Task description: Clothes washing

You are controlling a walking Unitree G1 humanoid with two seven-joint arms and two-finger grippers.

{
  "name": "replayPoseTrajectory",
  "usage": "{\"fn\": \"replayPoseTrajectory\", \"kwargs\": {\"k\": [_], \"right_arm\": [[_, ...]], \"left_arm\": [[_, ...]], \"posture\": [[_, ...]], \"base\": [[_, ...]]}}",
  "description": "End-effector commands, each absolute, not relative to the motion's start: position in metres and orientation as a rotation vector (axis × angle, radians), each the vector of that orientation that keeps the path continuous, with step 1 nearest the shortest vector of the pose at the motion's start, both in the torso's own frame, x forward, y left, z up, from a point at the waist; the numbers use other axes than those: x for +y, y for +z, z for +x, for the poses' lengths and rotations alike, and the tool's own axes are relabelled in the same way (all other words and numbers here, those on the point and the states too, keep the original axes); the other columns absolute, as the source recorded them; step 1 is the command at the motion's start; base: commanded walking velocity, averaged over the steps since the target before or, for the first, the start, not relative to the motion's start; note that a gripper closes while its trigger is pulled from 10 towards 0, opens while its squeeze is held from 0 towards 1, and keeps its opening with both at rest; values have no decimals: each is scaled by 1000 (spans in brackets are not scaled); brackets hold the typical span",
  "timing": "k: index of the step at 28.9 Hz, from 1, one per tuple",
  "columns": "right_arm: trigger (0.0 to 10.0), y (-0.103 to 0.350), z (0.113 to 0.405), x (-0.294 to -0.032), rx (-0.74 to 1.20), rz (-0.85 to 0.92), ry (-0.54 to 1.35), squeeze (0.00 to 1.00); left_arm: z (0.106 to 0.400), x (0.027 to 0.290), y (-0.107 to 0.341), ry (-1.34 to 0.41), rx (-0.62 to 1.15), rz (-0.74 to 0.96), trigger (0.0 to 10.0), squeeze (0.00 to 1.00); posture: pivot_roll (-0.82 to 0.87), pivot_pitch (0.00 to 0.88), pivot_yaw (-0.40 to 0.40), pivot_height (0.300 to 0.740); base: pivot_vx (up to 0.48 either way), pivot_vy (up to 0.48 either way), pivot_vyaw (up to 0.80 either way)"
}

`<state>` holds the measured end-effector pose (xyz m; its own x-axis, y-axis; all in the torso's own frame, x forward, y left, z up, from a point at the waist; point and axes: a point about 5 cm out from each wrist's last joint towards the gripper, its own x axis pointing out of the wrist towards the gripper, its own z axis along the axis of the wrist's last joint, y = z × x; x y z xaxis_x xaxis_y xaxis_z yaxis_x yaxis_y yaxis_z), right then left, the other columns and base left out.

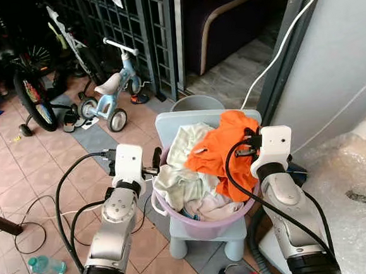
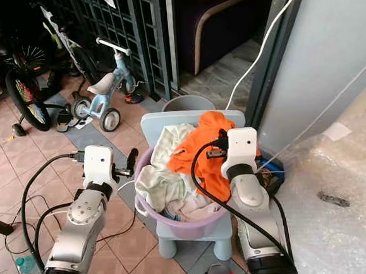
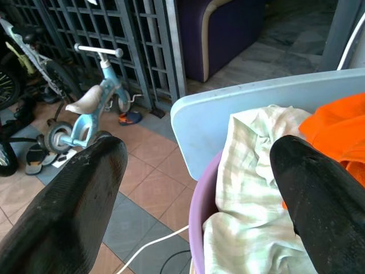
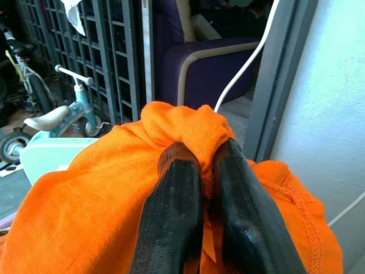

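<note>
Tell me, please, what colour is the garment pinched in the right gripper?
Bright orange. The right gripper pinches the orange garment, clearest in the right wrist view.

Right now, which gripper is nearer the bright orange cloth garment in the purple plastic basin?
Right. The right gripper is shut on the orange garment, pinching a fold. The left gripper is open at the basin's left side, beside the pale green cloth.

Bicycle (image 1: pixel 30 92) cropped at the frame edge — basin (image 1: pixel 206 227) contents (lower layers) buried under clothes.
</note>
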<state>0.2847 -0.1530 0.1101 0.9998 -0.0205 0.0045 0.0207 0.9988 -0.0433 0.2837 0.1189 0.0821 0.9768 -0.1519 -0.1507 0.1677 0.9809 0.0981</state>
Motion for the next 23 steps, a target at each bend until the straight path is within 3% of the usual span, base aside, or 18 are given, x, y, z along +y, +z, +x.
{"fn": "replayPoseTrajectory", "kwargs": {"k": [1, 11, 23], "right_arm": [[10000, 114, 287, -157, -29, -38, -42, 0], [10000, 121, 293, -155, -70, -49, -51, 0], [10000, 131, 296, -161, -95, -76, -61, 0]], "left_arm": [[284, 126, 79, -127, 156, 106, 10000, 0], [288, 116, 79, -151, 139, 92, 10000, 0], [291, 116, 87, -100, 117, 32, 10000, 0]], "posture": [[-12, 0, 39, 740], [-15, 0, 31, 740], [-22, 0, 21, 740]], "base": [[-341, 0, -781], [-346, 0, -769], [-293, 0, -57]]}}
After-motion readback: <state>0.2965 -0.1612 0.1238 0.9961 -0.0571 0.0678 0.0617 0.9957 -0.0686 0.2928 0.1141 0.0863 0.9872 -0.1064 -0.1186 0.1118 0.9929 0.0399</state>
